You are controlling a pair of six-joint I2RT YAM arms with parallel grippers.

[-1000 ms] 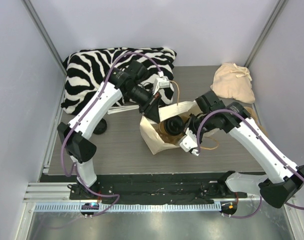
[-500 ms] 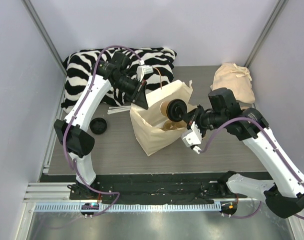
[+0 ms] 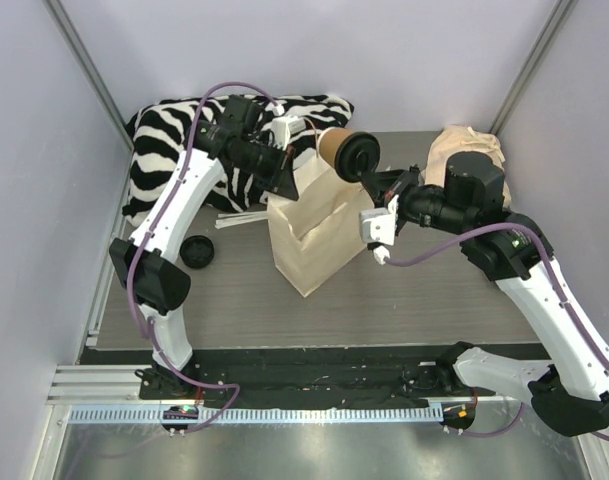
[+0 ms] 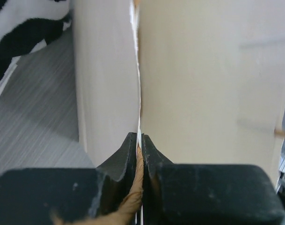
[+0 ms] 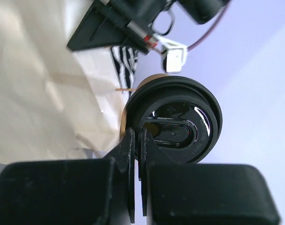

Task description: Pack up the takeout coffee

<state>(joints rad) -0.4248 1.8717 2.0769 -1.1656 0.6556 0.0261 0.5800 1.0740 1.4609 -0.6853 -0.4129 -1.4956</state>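
Observation:
The takeout coffee (image 3: 331, 145) is a brown paper cup with a black lid (image 3: 358, 156). It hangs on its side in the air, just above the back top edge of the paper bag (image 3: 309, 240). My right gripper (image 3: 375, 178) is shut on the lid's rim (image 5: 179, 123), and the brown cup wall (image 5: 143, 83) shows behind it. The cream bag (image 4: 203, 84) stands upright. My left gripper (image 3: 288, 184) is shut on its top edge and twine handle (image 4: 138, 161).
A zebra-striped cloth (image 3: 179, 130) lies at the back left and a beige cloth sack (image 3: 470, 165) at the back right. A flat round black lid (image 3: 197, 251) sits on the table left of the bag, with white strips (image 3: 239, 218) behind it.
The left gripper pulled the standing bag's top edge a little to the back left. The right gripper carried the cup from the bag's mouth up and back, above the bag's top.

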